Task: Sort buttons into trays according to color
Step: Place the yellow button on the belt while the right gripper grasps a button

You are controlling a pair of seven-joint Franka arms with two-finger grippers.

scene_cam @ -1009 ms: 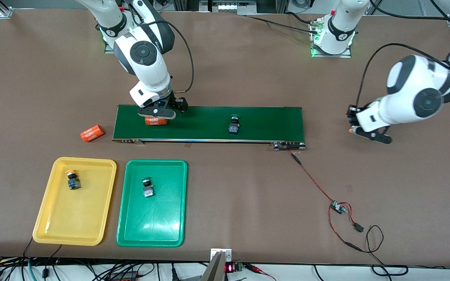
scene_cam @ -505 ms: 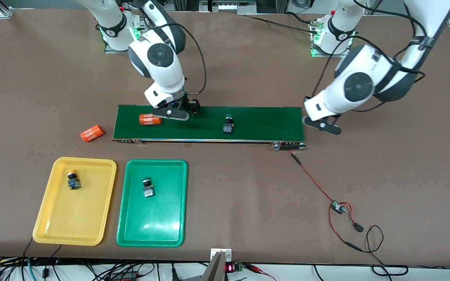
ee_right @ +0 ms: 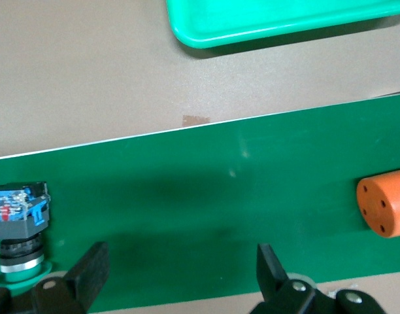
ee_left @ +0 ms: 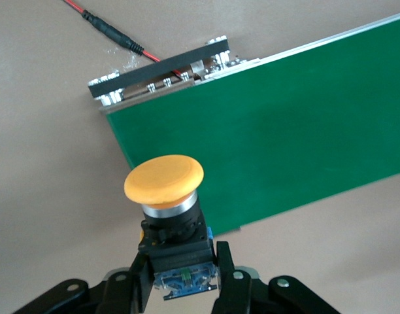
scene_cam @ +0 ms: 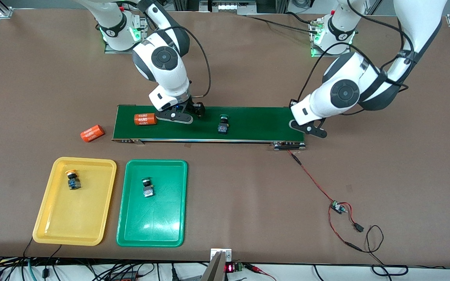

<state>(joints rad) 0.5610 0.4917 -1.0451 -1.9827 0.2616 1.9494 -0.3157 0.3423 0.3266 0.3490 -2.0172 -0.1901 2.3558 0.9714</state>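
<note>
Nearest to the front camera, well apart from the conveyor belt [scene_cam: 209, 123], lie the glossy yellow tray [scene_cam: 49, 218] with a yellow-capped button [scene_cam: 72, 180] and the green tray [scene_cam: 131, 218] with a green-capped button [scene_cam: 147, 187], probably already sorted. On the matte belt lies a green button [scene_cam: 222, 123] beside the right gripper [scene_cam: 178, 116], whose fingers stand wide apart and empty, near an orange cylinder [scene_cam: 145, 119]. Over the belt's end, the left gripper [ee_left: 183, 288] clamps a yellow mushroom-capped button [ee_left: 170, 216] by its blocky body, probably for carrying.

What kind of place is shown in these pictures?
Probably a robotics lab test bench: a brown table with a small conveyor belt, loose wiring, and yellow and green trays for sorting.
</note>
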